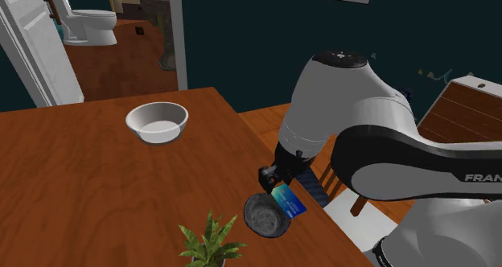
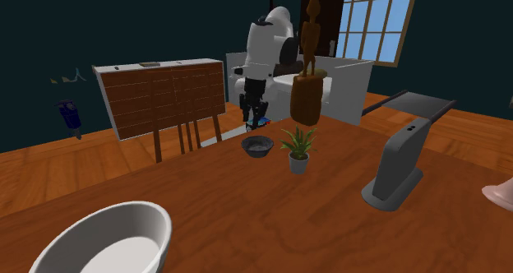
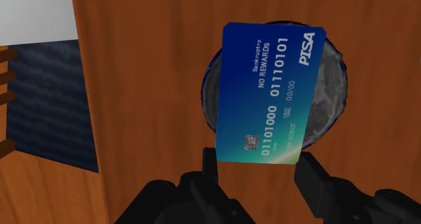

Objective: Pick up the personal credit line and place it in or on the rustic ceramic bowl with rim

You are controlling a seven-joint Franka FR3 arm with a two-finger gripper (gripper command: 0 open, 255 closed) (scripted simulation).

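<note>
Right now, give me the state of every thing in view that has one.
dark bowl: upright on the table, nothing visible in it.
blue card: held off the table, over the dark bowl.
end effector: shut on the blue card.
white bowl: upright, empty.
potted plant: upright.
white door: open.

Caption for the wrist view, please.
Blue card clasped in the claw, over the dark bowl on the wooden table.

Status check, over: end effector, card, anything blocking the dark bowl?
End effector shut on blue card. Card hangs over dark grey bowl, not released. Potted plant beside bowl, apart.
</note>
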